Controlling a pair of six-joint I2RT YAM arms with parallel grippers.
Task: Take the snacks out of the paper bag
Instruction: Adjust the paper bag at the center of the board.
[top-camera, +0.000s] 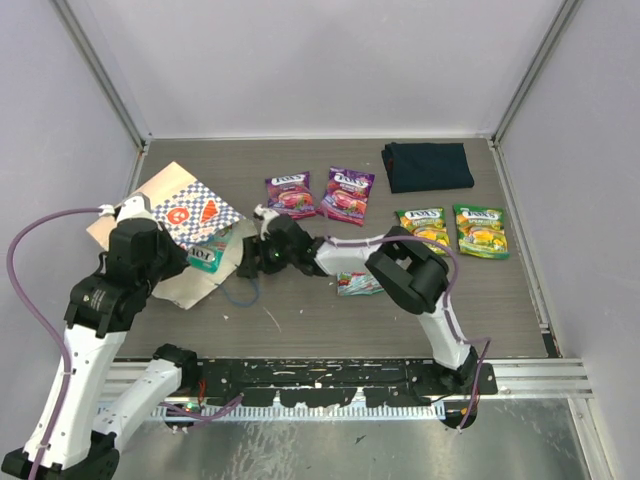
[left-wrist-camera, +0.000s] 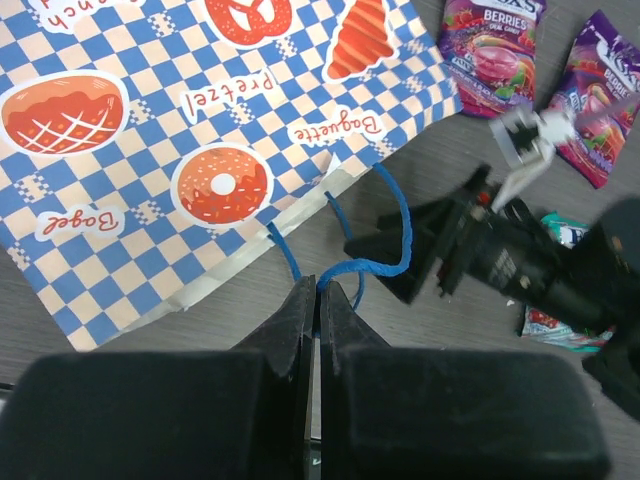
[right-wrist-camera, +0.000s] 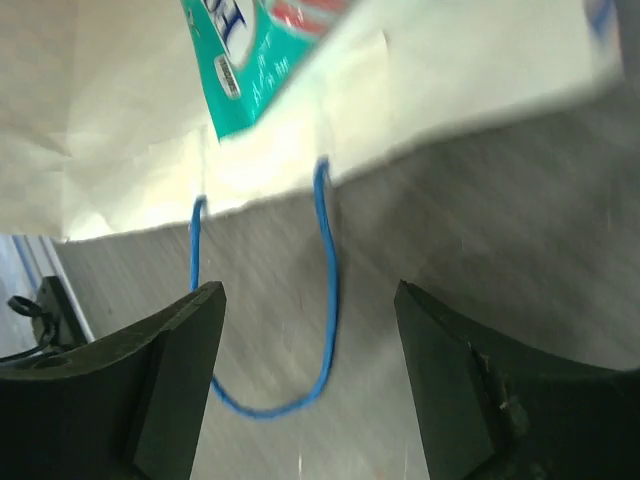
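While the left gripper (left-wrist-camera: 318, 290) clamps a blue cord handle (left-wrist-camera: 395, 225) of the paper bag (left-wrist-camera: 150, 150), the right gripper (right-wrist-camera: 305, 295) hangs open and empty at its mouth. A teal packet (right-wrist-camera: 250, 50) lies inside.

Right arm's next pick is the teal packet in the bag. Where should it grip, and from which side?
I'd grip the teal packet by the end showing in the open paper bag, pinching across its flat faces. Come in low from the mouth side, where the open right gripper faces it; the left gripper is shut on a blue cord handle.
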